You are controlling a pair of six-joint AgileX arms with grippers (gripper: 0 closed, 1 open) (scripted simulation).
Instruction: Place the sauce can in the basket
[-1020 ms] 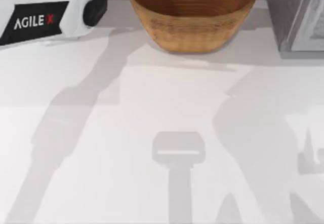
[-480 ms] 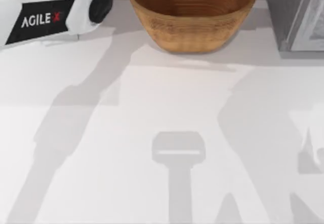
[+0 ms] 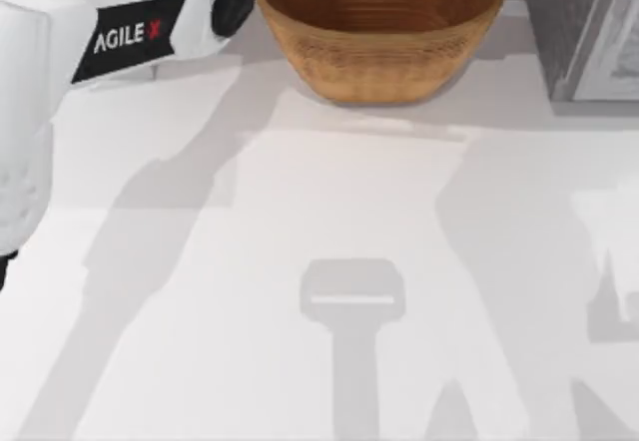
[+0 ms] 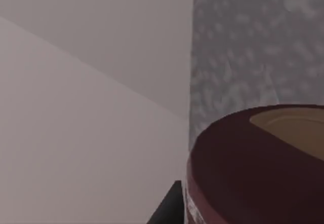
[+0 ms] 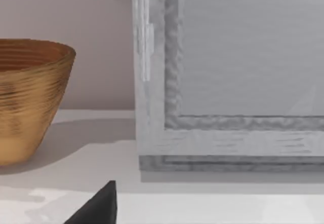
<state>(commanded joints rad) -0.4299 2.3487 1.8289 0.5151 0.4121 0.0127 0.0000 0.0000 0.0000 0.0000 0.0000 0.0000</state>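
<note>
Left arm (image 3: 120, 37) reaching in across the upper left of the top view, white link w/ the AGILEX label, its dark wrist end meeting the left rim of the basket (image 3: 379, 47) at the top edge of frame. Basket sits top centre on the white desk (image 3: 329, 212), tan weave, ribbed rings inside, upright. Left wrist view: sauce can (image 4: 253, 168) right up close at lower right, maroon top w/ a cream patch, a grey speckled wall behind it; a dark finger (image 4: 167, 206) of the left end effector just beside the can at the bottom edge. How far that end effector is open, or whether it has hold of the can: can't tell. Right wrist view: basket at left, grey framed cabinet (image 5: 228, 82) at right, well apart from it on the desk; right end effector finger (image 5: 98, 206) a dark tip at the bottom edge, opening can't tell.
</note>
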